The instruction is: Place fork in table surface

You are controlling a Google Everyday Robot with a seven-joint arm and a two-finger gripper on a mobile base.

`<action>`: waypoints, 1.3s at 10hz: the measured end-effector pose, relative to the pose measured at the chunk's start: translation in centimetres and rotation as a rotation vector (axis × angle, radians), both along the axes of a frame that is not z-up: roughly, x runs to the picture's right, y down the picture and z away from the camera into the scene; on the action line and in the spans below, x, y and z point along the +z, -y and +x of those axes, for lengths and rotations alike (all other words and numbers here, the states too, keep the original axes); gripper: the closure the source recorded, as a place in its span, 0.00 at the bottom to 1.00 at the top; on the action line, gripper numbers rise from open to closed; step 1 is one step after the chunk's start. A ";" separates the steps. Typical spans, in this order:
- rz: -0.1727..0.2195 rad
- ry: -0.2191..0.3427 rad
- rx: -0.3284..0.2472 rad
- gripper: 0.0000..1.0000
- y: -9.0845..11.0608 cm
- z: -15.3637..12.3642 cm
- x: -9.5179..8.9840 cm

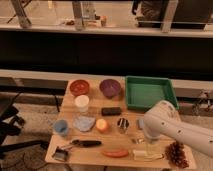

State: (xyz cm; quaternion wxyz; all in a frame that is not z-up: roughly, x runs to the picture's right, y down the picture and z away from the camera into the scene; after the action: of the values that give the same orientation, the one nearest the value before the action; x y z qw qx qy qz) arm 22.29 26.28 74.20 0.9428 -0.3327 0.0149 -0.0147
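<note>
Gripper (151,144): low over the table surface (67,107), under the white arm (167,125); hold cannot be told.
Fork (136,141): perhaps the silvery glint just beside it, toward the metal cup (123,125).

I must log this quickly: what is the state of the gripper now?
Gripper: low at the front right of the table, under the white arm; open, closed or holding something cannot be told.

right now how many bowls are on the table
2: a red bowl at the back left, a purple bowl just beside it. The arm could hide more; the end effector hangs low at the front right.
</note>
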 end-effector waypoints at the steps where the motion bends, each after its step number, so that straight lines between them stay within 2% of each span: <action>1: -0.005 0.006 0.000 0.20 -0.1 -0.1 0.2; 8: 0.018 0.034 -0.026 0.21 0.0 -0.1 1.9; 10: 0.022 0.033 -0.027 0.35 0.5 -0.1 2.8; 13: 0.021 0.026 -0.023 0.38 0.6 0.3 3.5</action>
State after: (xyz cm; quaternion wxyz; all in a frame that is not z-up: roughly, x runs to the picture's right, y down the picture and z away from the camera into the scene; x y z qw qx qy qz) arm 22.58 25.70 77.71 0.9462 -0.3223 0.0068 -0.0295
